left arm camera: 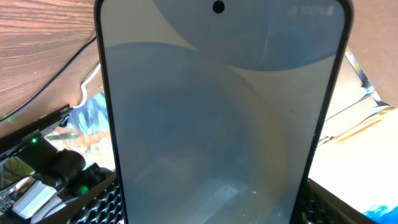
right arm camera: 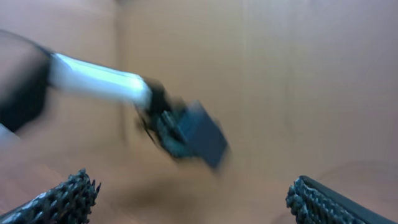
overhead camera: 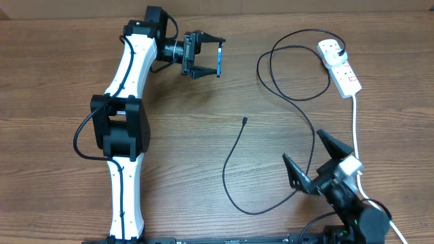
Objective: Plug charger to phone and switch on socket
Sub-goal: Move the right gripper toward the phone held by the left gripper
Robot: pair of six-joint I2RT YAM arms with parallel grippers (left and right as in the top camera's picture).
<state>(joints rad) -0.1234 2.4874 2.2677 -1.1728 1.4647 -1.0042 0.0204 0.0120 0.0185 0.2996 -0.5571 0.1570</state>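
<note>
My left gripper (overhead camera: 215,57) is raised over the back of the table and shut on the phone (overhead camera: 221,61), held edge-on across its width. In the left wrist view the phone's pale blue screen (left arm camera: 217,124) fills the frame between the fingers (left arm camera: 102,202). The charger cable (overhead camera: 230,159) loops over the table, and its small connector tip (overhead camera: 245,120) lies free near the middle. Its black plug (overhead camera: 339,49) sits in the white socket strip (overhead camera: 344,71) at the back right. My right gripper (overhead camera: 303,146) stands open and empty at the front right, over the cable.
The socket's thick white cord (overhead camera: 356,129) runs from the strip toward the front, past my right arm. In the blurred right wrist view the left arm (right arm camera: 99,81) and the dark phone (right arm camera: 202,140) show far off, between the right gripper's fingers (right arm camera: 62,199).
</note>
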